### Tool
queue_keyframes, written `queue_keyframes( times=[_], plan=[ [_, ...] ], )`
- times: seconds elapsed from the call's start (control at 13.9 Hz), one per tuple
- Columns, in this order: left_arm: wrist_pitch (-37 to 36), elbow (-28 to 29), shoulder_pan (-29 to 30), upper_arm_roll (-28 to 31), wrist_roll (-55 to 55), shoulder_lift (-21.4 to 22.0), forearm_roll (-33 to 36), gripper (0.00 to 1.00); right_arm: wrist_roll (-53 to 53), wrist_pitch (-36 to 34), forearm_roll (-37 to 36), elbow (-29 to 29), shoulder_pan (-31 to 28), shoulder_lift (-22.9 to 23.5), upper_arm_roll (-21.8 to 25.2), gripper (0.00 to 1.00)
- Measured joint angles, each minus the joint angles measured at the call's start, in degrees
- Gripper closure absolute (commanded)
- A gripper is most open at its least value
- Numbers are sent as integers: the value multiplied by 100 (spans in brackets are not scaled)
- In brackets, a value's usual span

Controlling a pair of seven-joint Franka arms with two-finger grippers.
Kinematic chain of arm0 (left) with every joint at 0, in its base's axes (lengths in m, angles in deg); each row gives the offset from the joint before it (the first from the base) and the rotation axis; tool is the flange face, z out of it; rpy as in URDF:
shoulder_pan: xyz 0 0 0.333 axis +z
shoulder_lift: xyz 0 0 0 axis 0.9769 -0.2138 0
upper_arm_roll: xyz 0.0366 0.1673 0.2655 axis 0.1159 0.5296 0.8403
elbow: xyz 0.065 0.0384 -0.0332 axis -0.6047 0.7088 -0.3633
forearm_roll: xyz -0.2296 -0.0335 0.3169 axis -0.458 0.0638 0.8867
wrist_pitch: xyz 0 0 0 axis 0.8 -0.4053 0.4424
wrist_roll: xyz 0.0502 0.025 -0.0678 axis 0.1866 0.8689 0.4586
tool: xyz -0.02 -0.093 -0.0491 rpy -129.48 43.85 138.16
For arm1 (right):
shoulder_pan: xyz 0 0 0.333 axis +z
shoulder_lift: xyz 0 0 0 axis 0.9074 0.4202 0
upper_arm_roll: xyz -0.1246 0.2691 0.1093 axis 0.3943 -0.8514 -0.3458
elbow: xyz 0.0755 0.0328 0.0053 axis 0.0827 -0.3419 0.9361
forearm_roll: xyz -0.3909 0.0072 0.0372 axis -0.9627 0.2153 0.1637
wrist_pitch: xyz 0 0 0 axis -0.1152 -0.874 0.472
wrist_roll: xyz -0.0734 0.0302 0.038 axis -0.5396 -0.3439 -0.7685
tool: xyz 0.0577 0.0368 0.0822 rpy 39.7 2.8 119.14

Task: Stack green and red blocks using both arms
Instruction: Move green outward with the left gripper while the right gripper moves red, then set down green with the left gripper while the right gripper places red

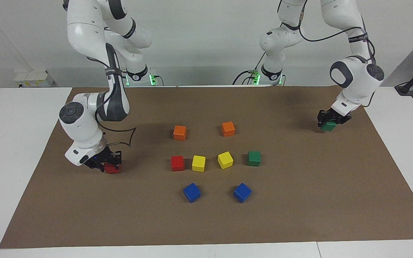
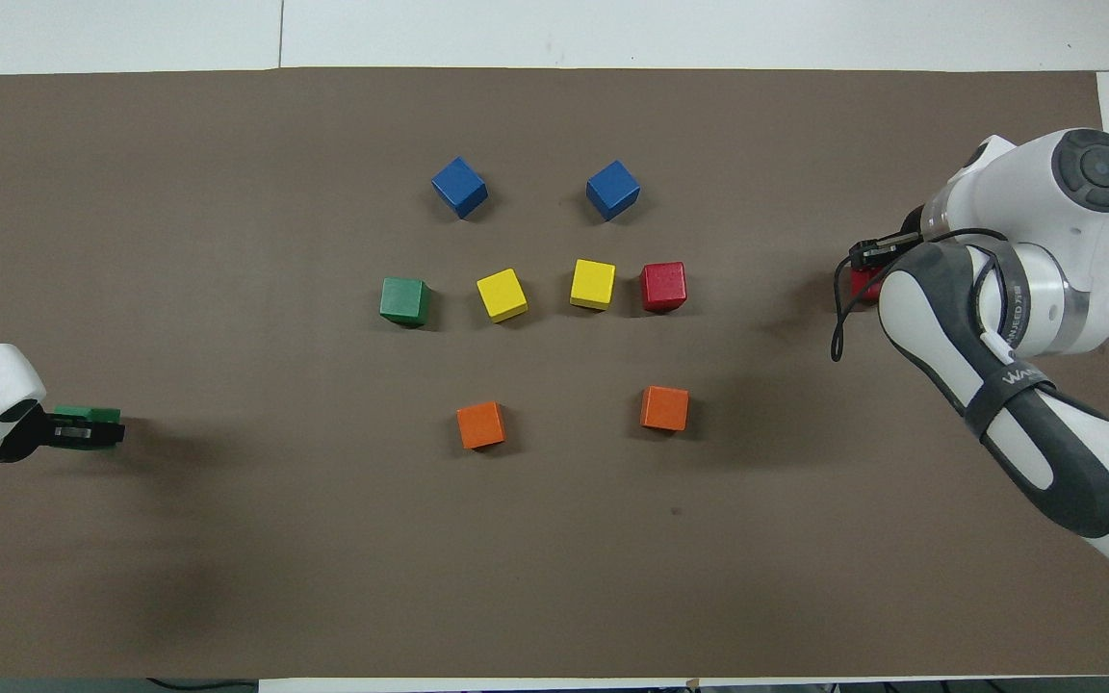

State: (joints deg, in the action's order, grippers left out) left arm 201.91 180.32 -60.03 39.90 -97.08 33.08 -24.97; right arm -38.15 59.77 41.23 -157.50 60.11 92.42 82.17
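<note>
My right gripper [image 1: 108, 164] is shut on a red cube [image 1: 112, 168] and holds it low at the brown mat [image 1: 299, 200], toward the right arm's end; the arm hides most of it in the overhead view [image 2: 864, 286]. My left gripper [image 1: 330, 121] is shut on a green cube [image 1: 329, 126], low over the mat near the left arm's end, and it also shows in the overhead view [image 2: 88, 416]. A second red cube [image 1: 177, 163] and a second green cube [image 1: 254, 158] sit at the two ends of the middle row.
Two yellow cubes [image 1: 198, 163] [image 1: 225, 159] sit between the red and green ones. Two orange cubes [image 1: 179, 132] [image 1: 228, 128] lie nearer to the robots, two blue cubes [image 1: 191, 192] [image 1: 242, 192] farther. White table [image 1: 20, 118] surrounds the mat.
</note>
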Motion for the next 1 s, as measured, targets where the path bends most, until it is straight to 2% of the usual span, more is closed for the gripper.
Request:
queue_keyframes(
  times=[0.07,0.14,0.22,0.29,0.57,0.65,0.79,1.0],
  plan=[
    [48,-1,-1,-10,0,-26,3,100,4,25,14,-3,-2,7,0,100],
    [126,1,-2,-16,0,-53,6,100,4,44,20,-10,-3,7,0,90],
    [194,1,-2,-16,0,-92,8,100,6,61,23,-16,-3,7,0,3],
    [243,2,-1,-14,1,-136,8,100,7,71,25,-17,-3,9,-2,0],
    [312,2,-1,-13,262,-225,8,100,7,62,32,53,16,-2,-21,0],
    [321,2,-2,-15,350,-228,8,100,7,-114,32,155,25,-83,-37,0],
    [346,2,-2,-15,448,-231,8,100,-122,-913,40,592,153,-360,-86,0],
    [575,66,-2,-15,486,-242,8,100,-1219,-1601,40,1239,880,-561,-108,0]
  ],
)
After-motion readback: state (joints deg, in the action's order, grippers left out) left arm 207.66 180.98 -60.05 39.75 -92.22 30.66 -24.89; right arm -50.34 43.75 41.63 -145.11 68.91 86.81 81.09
